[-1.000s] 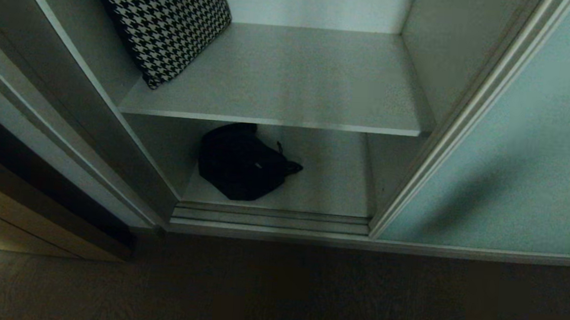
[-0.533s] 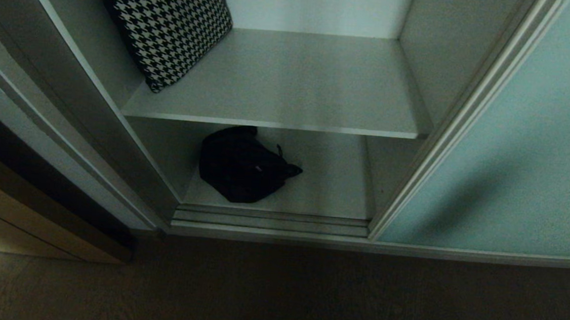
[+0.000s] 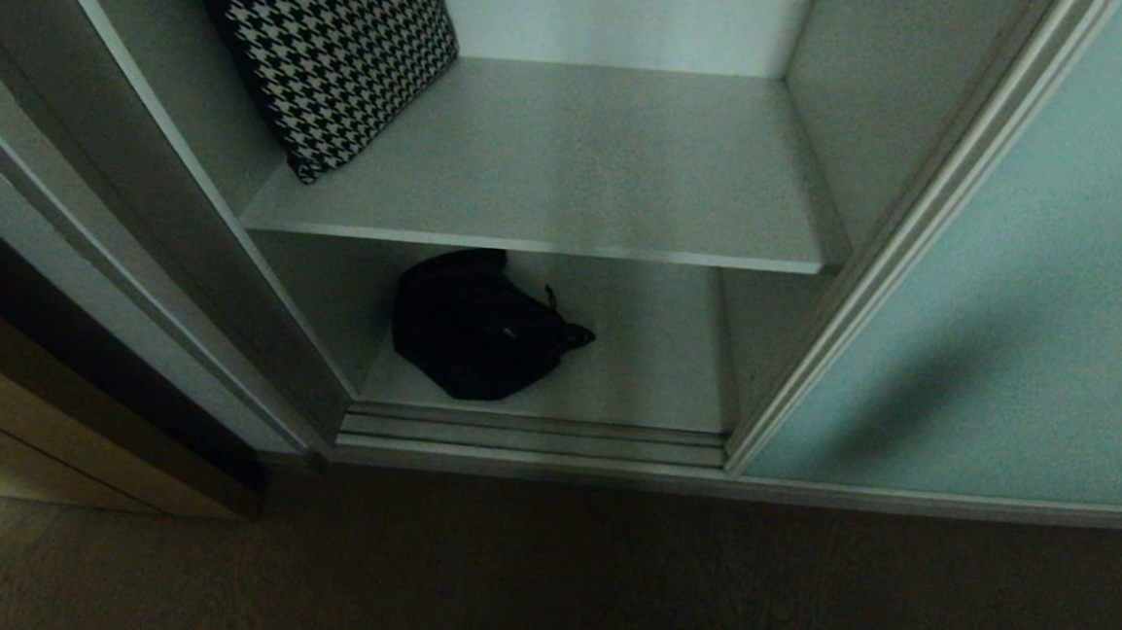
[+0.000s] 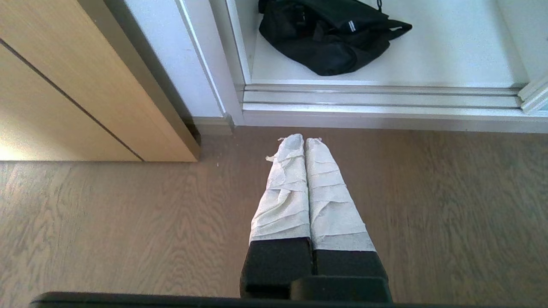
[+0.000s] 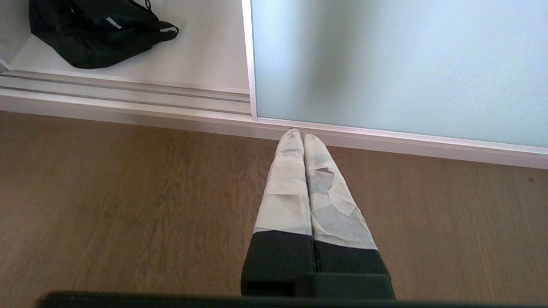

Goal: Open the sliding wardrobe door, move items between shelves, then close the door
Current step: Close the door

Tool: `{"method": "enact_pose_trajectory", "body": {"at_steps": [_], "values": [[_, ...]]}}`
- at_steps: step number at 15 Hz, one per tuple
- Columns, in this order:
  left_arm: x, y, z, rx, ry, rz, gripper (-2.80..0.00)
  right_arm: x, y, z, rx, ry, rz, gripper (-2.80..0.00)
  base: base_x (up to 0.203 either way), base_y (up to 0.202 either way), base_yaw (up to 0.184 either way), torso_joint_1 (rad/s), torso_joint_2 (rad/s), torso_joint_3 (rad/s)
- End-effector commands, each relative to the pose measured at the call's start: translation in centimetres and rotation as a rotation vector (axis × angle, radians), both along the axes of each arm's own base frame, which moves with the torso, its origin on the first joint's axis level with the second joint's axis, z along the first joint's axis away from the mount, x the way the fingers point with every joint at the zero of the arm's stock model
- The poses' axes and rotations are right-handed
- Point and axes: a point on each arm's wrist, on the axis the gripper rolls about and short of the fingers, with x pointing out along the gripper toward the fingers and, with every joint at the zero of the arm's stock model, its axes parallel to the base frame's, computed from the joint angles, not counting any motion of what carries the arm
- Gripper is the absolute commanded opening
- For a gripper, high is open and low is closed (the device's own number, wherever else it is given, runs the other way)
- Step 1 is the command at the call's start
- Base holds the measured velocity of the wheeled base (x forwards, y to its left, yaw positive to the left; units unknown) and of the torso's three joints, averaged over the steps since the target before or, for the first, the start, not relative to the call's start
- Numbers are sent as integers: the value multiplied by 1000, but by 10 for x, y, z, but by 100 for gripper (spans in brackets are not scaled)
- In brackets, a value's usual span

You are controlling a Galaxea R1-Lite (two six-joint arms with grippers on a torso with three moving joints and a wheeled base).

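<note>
Head view: the door [image 3: 1029,314] stands slid aside at 3 o'clock, leaving the wardrobe open. A houndstooth cushion [image 3: 338,58] leans at 11 o'clock on the upper shelf [image 3: 570,169]. The bag [image 3: 477,327] lies on the lower shelf [image 3: 646,359], just left of centre and close behind the floor track [image 3: 534,435]. Neither arm shows here.

Left wrist view: the left gripper [image 4: 299,139] hangs over the wood floor [image 4: 107,222] with its taped fingers pressed together, holding nothing. The bag [image 4: 329,38] lies at 12 o'clock from the fingertips, beyond the track [image 4: 376,96], its strap end trailing toward 2 o'clock.

Right wrist view: the right gripper [image 5: 298,134] is likewise pinched closed and empty, its tips pointing at the bottom rail of the door [image 5: 398,64]. The bag [image 5: 94,32] sits at 10 o'clock, well apart.

With the door already open, the step in hand is probably lifting the bag to the upper shelf. The left gripper looks better placed. It should spread its fingers before reaching, clear the track, take a bunched fold of fabric instead of the loose strap, and draw the bag out from under the upper shelf's edge before raising it. Set it down at the cushion's right.
</note>
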Motion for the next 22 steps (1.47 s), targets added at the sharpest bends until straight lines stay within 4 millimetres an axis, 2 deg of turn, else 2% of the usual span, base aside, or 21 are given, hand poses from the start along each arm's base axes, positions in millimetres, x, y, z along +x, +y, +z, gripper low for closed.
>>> {"method": "enact_pose_trajectory", "body": {"at_steps": [1,5,8,12,14,18,20,22], "values": [[0,0,0,0,0,0,-280,0,0,0,-7,-2,0,-280,0,0,0,0,0,0],[0,0,0,-2,0,0,-280,-2,-1,6,-2,-18,-22,-280,0,0,0,0,0,0],[0,0,0,-2,0,0,-280,-17,-1,39,60,-86,-45,-280,0,0,0,0,0,0],[0,0,0,-5,-1,1,-280,-50,-1,79,142,-89,-33,-280,0,0,0,0,0,0],[0,0,0,-5,-1,1,-280,-59,-1,108,152,-102,-5,-280,0,0,0,0,0,0],[0,0,0,-5,-1,1,-280,-73,1,183,293,-75,110,-280,0,0,0,0,0,0],[0,0,0,-5,-1,1,-280,-68,2,224,384,-39,157,-280,0,0,0,0,0,0],[0,0,0,-5,-1,1,-280,-50,3,250,502,47,190,-280,0,0,0,0,0,0]]}}
